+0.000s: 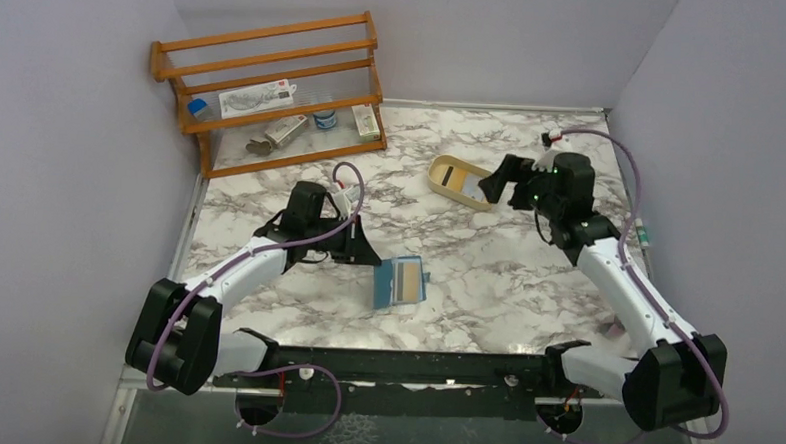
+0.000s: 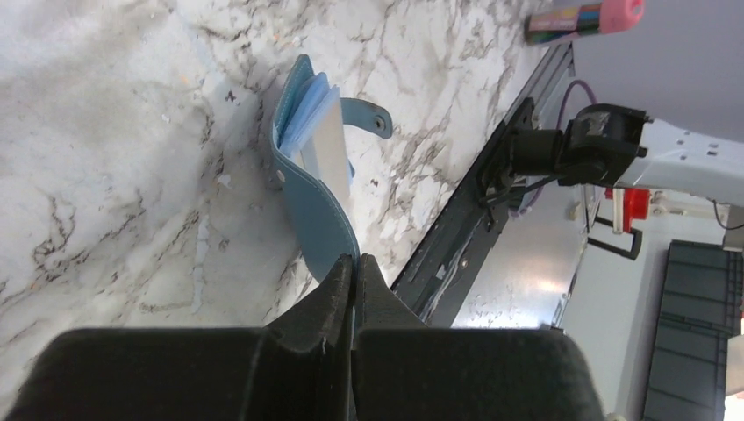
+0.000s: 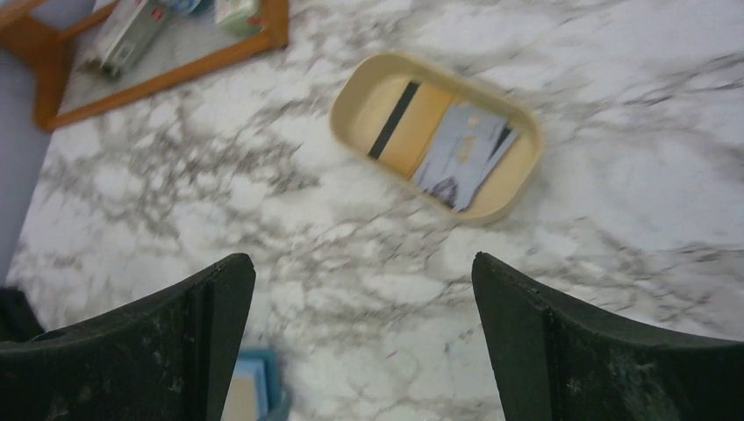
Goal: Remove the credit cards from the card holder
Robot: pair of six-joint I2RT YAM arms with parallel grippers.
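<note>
Left wrist view: the card holder (image 2: pixel 318 215) was held part-open above the marble table (image 2: pixel 132 132) with pale cards (image 2: pixel 318 123) tucked inside. Its cover was pinched between the closed fingers of the left gripper (image 2: pixel 354 274), apparently to steady it for extraction. Right wrist view: the right gripper (image 3: pixel 360 263) hung spread wide and empty above the table. It was near the tray (image 3: pixel 519 175), where a tan card (image 3: pixel 412 123) and a grey card (image 3: pixel 461 153) lay apart from the holder.

Marble table (image 1: pixel 487 276) carries two things: wooden rack (image 1: pixel 267 32), tan tray (image 1: pixel 437 170); card holder (image 1: pixel 382 282) is held above it.
</note>
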